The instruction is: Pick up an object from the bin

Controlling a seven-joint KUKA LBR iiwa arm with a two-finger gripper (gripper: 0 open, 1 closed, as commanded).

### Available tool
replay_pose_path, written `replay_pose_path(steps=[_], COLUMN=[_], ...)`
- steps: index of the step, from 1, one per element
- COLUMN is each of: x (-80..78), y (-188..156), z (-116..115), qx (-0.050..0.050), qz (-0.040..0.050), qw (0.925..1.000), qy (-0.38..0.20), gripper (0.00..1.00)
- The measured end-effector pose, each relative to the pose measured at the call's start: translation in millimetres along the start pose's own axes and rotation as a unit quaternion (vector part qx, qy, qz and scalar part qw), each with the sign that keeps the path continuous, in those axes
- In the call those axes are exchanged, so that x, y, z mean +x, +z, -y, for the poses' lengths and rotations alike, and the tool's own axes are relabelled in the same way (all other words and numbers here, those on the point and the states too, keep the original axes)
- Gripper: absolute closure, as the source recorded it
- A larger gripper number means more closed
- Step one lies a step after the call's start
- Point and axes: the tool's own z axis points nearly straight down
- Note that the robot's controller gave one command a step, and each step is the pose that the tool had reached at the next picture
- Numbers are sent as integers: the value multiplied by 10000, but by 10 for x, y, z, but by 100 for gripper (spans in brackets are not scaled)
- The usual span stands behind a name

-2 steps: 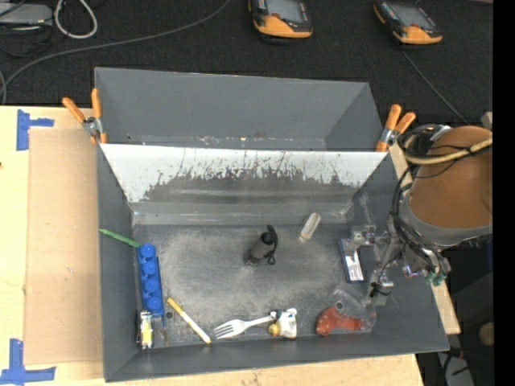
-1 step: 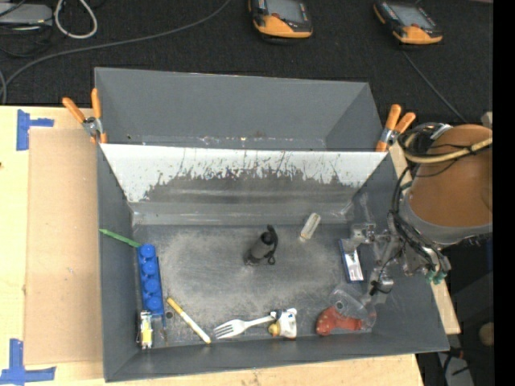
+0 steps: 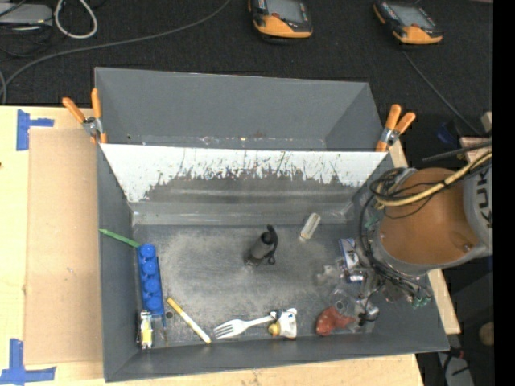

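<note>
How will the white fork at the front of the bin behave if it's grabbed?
The white fork looks thin and plastic, so probably light and slightly bendy. It lies flat on the bin floor, so it would likely slide rather than roll.

Obj: small red lumpy item (image 3: 328, 322), irregular shape, lying flat on bin (image 3: 209, 273) floor, front-right corner, resting close to front wall, w/ gripper (image 3: 360, 302) hanging just above its right side.

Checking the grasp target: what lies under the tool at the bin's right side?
A reddish lump lies on the bin floor by the tool. Anything directly beneath the tool and the arm's orange cover is hidden.
</note>
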Motion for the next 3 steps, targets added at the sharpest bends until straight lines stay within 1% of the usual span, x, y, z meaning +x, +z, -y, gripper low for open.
replay_pose_path(steps=[1, 2, 3], x=[58, -246, -387], y=[104, 54, 274], z=[-68, -197, -48], qx=[-4, -28, -19], qz=[-4, -13, -7], qw=[9989, 9812, 9495], qy=[-474, -1928, -3137], gripper=[0, 0, 0])
